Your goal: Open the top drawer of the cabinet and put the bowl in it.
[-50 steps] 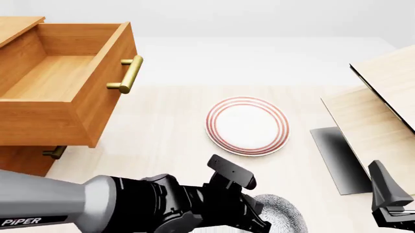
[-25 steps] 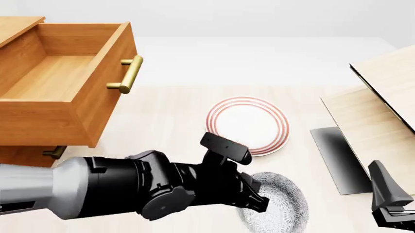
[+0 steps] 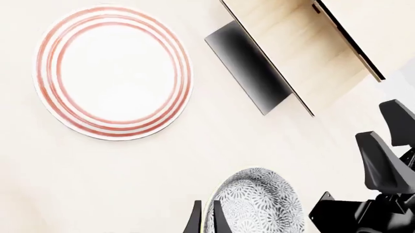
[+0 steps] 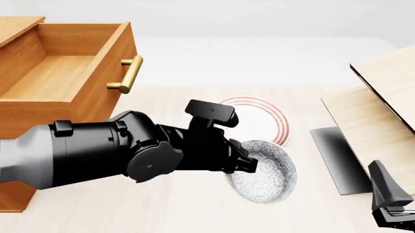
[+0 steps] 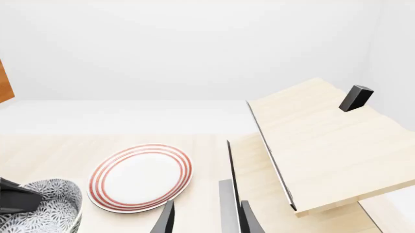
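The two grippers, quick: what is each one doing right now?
Left gripper: shut on the bowl, fingers pinching its rim.
Right gripper: open, holding nothing.

The left gripper (image 4: 248, 162) is clamped on the rim of the bowl (image 4: 265, 171), its arm reaching in level beside the bowl. The right gripper (image 5: 203, 217) sits low, well apart from the bowl, fingers parted.

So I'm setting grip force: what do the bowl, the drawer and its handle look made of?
The bowl: likely glazed ceramic, white with a dense blue-grey pattern. The top drawer: orange-brown wood, with visible grain and a matte look. Its handle: apparently brass-coloured metal, a smooth, shiny bar.
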Controlling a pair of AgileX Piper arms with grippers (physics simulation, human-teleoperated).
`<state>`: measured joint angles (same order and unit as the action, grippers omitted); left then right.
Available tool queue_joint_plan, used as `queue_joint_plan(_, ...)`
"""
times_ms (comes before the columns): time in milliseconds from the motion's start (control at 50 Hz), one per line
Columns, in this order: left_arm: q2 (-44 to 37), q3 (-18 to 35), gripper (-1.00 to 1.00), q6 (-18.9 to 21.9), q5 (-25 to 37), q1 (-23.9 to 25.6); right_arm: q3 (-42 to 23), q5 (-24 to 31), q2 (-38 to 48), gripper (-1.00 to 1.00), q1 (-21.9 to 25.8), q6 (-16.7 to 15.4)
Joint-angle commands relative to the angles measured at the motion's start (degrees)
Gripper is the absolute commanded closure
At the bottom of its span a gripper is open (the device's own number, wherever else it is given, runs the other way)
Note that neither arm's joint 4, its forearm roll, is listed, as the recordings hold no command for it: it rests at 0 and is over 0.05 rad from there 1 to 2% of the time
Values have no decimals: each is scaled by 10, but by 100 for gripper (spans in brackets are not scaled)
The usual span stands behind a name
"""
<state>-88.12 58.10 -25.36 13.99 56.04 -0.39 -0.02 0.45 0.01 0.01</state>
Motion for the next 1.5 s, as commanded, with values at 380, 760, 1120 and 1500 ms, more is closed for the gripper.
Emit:
queue_joint_plan(380, 18, 154, 100, 28, 139, -73, 1, 0, -1, -100, 0, 0)
queue_joint_plan(760, 37, 225, 100, 44, 206, -140, 1, 0, -1, -100, 0, 0)
queue_joint_plan(1120, 24, 305, 100, 70, 267, -163, 1, 0, -1, -100, 0, 0)
queue_joint_plan(1500, -36, 444, 100, 107, 342, -213, 1, 0, -1, -100, 0, 0)
